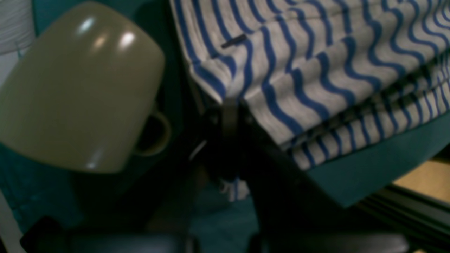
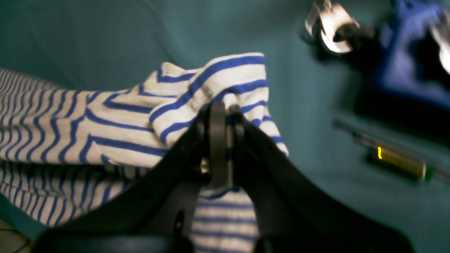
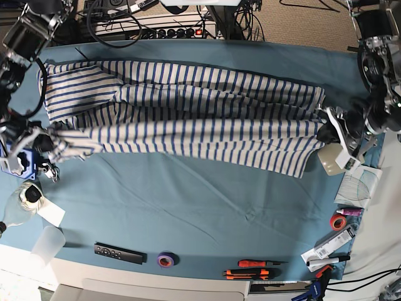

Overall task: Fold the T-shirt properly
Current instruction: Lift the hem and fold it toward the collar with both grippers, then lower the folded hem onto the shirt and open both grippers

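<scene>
We judge the step in hand to be a lengthwise fold, so we should carry both ends together, keeping the cloth taut and the edges level. The T-shirt [image 3: 188,119] lies stretched across the teal tablecloth [image 3: 207,207]. Our left gripper [image 1: 230,112] is pinched tight on 1 end's edge, beside an olive mug [image 1: 77,88]; our right gripper [image 2: 221,140] is clamped on the other end's bunched edge.
</scene>
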{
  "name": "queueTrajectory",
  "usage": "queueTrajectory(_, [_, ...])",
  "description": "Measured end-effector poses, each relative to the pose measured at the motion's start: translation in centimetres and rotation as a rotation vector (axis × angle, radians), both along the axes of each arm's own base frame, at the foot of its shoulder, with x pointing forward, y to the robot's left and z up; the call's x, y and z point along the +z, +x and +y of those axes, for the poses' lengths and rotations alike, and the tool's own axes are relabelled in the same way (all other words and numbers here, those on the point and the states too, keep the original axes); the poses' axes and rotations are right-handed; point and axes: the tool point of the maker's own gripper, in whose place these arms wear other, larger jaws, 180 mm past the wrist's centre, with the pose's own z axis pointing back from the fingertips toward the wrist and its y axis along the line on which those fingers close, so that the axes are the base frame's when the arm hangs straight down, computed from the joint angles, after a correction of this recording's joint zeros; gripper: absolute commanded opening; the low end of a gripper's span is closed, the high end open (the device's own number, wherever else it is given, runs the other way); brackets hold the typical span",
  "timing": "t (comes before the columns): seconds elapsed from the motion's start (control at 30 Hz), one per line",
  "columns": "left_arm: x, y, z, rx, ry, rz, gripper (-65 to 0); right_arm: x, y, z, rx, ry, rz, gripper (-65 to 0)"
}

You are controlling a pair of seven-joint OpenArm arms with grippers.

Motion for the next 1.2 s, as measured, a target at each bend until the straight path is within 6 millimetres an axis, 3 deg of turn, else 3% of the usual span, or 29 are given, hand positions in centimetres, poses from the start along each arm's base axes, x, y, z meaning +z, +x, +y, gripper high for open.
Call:
queueTrajectory(0.3, [-1.8,-2.9,-0.5,-0.013,0.000,0.064,-65.0,-2.4,-3.1,-0.1,-0.013,0.034,0.070,-65.0])
queueTrajectory(0.53, [-3.0,-4.6,-0.5,-0.013,-0.001,0.116,-65.0,-3.3,-4.1,0.0,-0.013,0.036,0.101,-65.0])
queueTrajectory(0.87, [-3.6,-5.0,-2.3,-0.003,-0.060,0.124,-65.0,-3.4,-4.2,-0.1,-0.014,0.036,0.103,-65.0])
queueTrajectory(1.2, [-3.6,-5.0,-2.4,-0.003,-0.062,0.125,-65.0,-5.2,-6.8,0.3,-0.014,0.063,0.171,-65.0])
